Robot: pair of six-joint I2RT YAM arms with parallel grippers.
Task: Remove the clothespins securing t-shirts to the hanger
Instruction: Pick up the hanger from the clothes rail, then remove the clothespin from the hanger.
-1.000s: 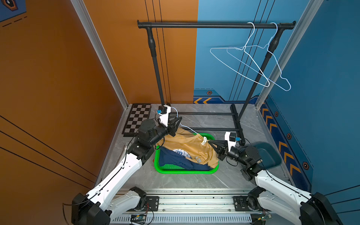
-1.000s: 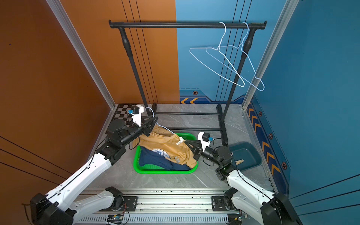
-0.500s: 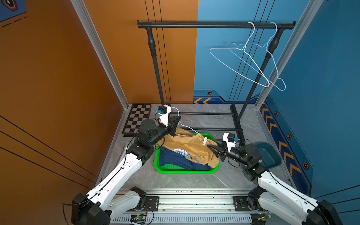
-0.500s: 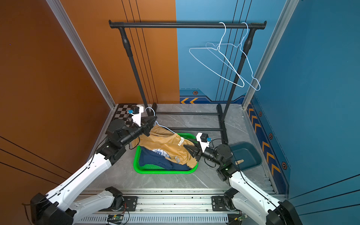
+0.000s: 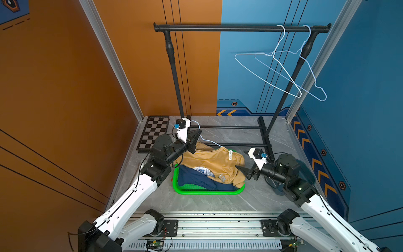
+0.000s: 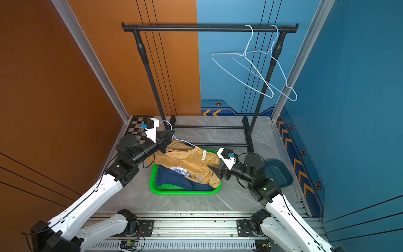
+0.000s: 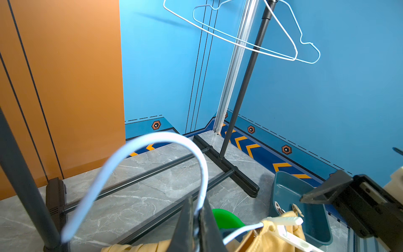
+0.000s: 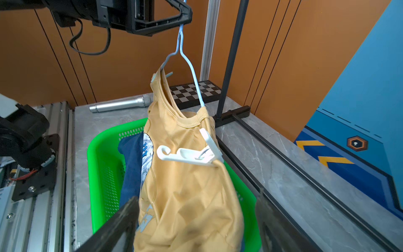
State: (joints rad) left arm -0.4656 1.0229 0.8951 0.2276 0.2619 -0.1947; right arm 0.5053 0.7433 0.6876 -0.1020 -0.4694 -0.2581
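Note:
My left gripper (image 5: 197, 134) (image 7: 197, 218) is shut on the neck of a pale blue wire hanger (image 7: 152, 141) (image 8: 192, 65). From the hanger, the mustard-yellow t-shirt (image 5: 209, 162) (image 8: 185, 192) droops into a green basket (image 5: 181, 190). A white clothespin (image 5: 230, 155) (image 8: 189, 155) grips the shirt's shoulder nearest my right arm. A pale peg end (image 8: 169, 74) shows at the collar's other side. A navy t-shirt (image 5: 196, 177) (image 8: 130, 165) lies under the yellow one. My right gripper (image 5: 242, 172) (image 8: 196, 218) is open, its fingers either side of the yellow shirt's lower fold, below the white clothespin.
A black clothes rack (image 5: 239, 28) stands behind, with two bare wire hangers (image 5: 281, 74) on its bar. A teal bin (image 7: 290, 189) beside my right arm holds loose pegs (image 7: 279, 207). A checkerboard (image 5: 154, 133) and a silver cylinder (image 8: 120, 104) lie at the left.
My right gripper went from shut to wide open and edged back from the yellow shirt. My left gripper closed fully on the hanger's neck.

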